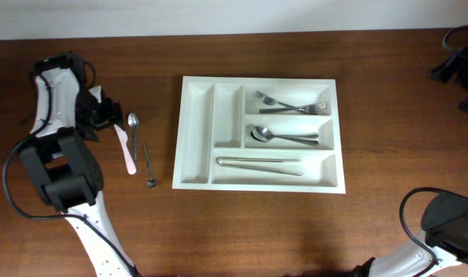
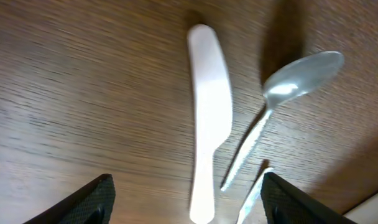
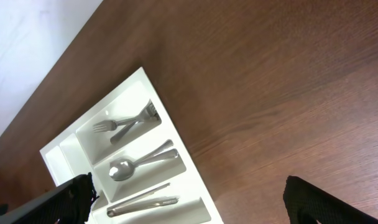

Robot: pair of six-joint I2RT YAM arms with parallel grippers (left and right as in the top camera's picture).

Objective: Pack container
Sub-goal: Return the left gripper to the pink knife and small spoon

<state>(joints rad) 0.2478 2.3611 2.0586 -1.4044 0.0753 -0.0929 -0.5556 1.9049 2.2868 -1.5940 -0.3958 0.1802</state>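
The container (image 1: 257, 79) is a white tray in the middle of the table, also in the right wrist view (image 3: 198, 186). It holds forks (image 1: 292, 105), spoons (image 1: 280, 137) and knives (image 1: 261, 163); its two upright compartments are empty. Left of it on the wood lie a white plastic knife (image 1: 128, 150), a metal spoon (image 1: 134, 125) and a small dark spoon (image 1: 148, 165). My left gripper (image 1: 109, 115) hovers over them, open. In the left wrist view the knife (image 2: 209, 118) lies between its fingertips (image 2: 189, 205) untouched, the spoon (image 2: 295, 87) beside it. My right gripper (image 3: 189, 202) is open and empty.
My right gripper is above the table's far right corner. My right arm's base (image 1: 449, 223) is at the near right. Bare wood lies between it and the tray. The table's back edge meets a white wall.
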